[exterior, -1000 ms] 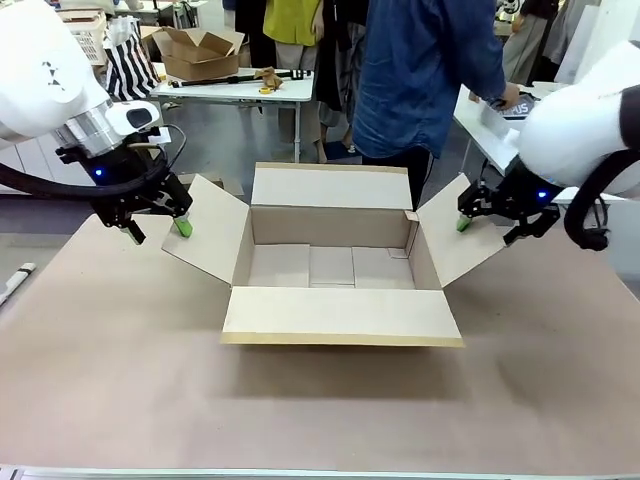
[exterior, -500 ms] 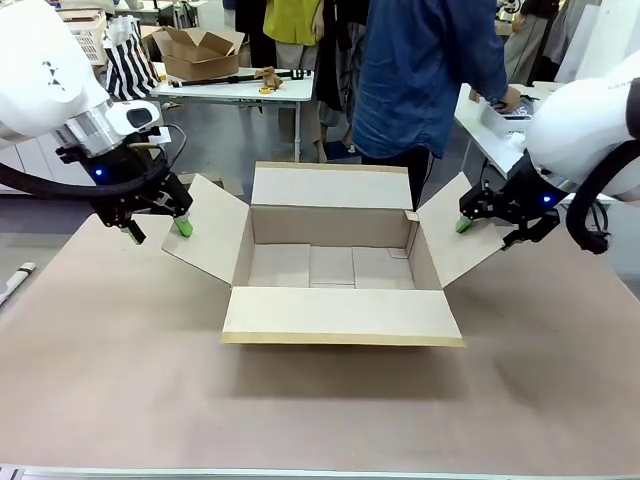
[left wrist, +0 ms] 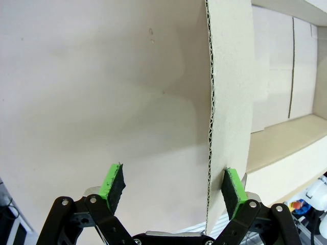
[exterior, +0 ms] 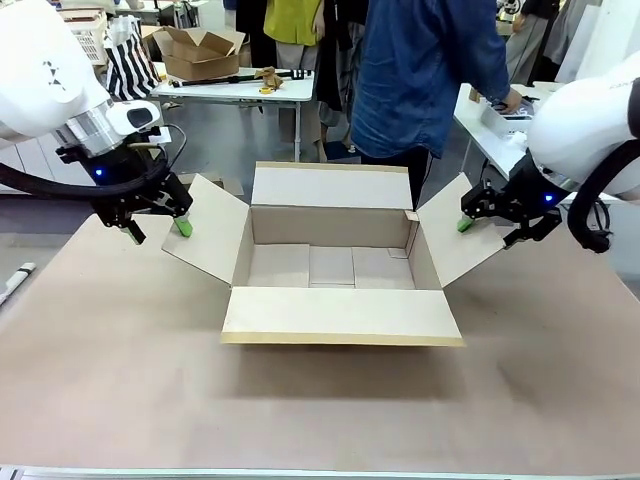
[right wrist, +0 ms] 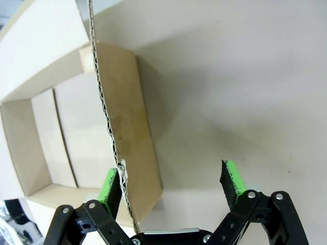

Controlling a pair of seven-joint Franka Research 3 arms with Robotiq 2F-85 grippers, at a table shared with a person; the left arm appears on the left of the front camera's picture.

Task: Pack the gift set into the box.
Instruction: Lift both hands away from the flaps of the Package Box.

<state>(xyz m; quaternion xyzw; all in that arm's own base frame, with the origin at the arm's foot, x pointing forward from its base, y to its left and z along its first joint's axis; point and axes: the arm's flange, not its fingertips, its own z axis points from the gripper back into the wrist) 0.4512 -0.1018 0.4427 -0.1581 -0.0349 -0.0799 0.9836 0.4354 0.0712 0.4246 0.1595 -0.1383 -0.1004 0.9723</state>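
The box (exterior: 340, 315) stands open in the middle of the table, all four flaps spread and its floor bare. My left gripper (exterior: 160, 230) is open at the left flap (exterior: 215, 225). In the left wrist view the left gripper (left wrist: 172, 184) straddles that flap's edge (left wrist: 232, 76), which runs close to one green pad. My right gripper (exterior: 490, 230) is open at the right flap (exterior: 450, 230). The right wrist view shows the right gripper (right wrist: 169, 182) with that flap's edge (right wrist: 130, 127) against one pad. The gift set is hidden behind my right arm.
A person in a blue top (exterior: 420, 70) stands behind the box, one hand (exterior: 510, 98) resting on a side table at the far right. A further table (exterior: 235, 88) at the back left holds a smaller carton (exterior: 200, 52) and a striped bag (exterior: 130, 65).
My right gripper has stayed in place at the flap. The left arm and the box have not moved.
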